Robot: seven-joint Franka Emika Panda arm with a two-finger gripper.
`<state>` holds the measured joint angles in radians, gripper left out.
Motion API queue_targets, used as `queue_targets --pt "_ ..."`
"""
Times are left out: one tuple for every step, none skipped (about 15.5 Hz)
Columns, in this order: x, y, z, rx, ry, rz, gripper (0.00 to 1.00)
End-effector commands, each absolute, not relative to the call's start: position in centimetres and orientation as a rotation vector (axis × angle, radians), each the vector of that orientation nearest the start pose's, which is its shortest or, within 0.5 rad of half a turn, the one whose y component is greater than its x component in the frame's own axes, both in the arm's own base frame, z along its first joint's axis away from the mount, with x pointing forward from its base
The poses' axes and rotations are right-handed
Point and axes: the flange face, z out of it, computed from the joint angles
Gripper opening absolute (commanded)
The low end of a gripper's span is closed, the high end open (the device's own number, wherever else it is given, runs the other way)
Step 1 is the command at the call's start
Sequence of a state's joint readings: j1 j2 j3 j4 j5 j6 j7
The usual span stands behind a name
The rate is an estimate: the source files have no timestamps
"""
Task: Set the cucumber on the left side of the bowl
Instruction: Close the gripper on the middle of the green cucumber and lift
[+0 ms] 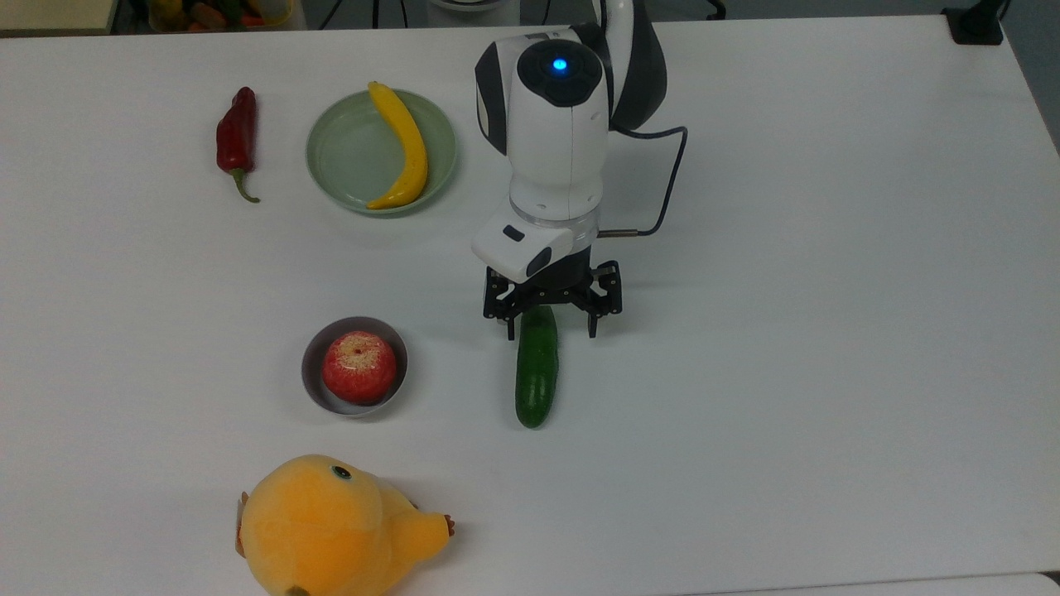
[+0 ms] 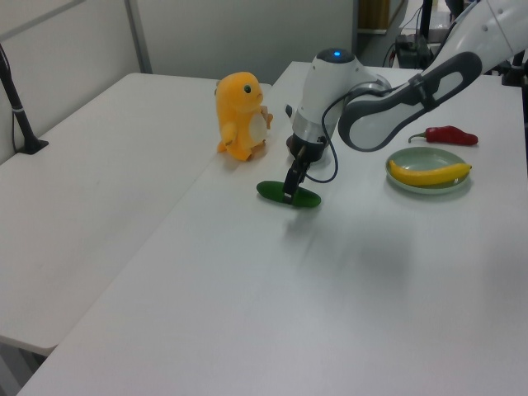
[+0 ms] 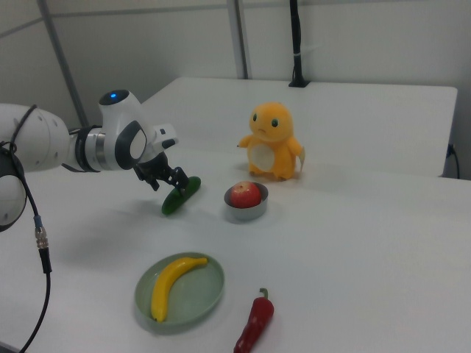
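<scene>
Jaws of the gripper (image 1: pixel 552 324) stand wide, straddling the far end of the cucumber (image 1: pixel 537 377), mid-frame on the table (image 1: pixel 828 331) in the top view. Gripping so near the tip could let the glossy cucumber swivel or slip. Its far end hides under the gripper. Level with the cucumber, left of centre, sits the bowl (image 1: pixel 315 382).

In the top view, cucumber (image 1: pixel 537 372) lies right of bowl (image 1: pixel 317 389).
</scene>
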<state>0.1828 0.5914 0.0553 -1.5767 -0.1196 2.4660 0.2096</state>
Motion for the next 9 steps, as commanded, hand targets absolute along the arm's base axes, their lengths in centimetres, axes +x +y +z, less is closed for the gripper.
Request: queue_targets --pt "71.15 16.60 31.41 -3.123 -0.159 -0.517 1.00" --pt "71.14 16.61 31.19 -3.132 -0.174 -0.517 1.00" --pt "71.14 16.61 31.19 -3.135 -0.182 -0.519 0.95" --pt "71.14 16.61 31.18 -3.137 -0.185 -0.521 0.84" --pt "71.06 16.81 31.11 -3.138 -0.193 -0.519 0.70" --pt "71.12 16.71 31.19 -3.138 -0.193 -0.521 0.56" --pt "71.11 16.61 31.11 -3.140 -0.189 -0.519 0.42" --pt "71.06 16.81 31.11 -3.138 -0.195 -0.519 0.30" --pt "71.06 16.81 31.11 -3.138 -0.195 -0.519 0.19"
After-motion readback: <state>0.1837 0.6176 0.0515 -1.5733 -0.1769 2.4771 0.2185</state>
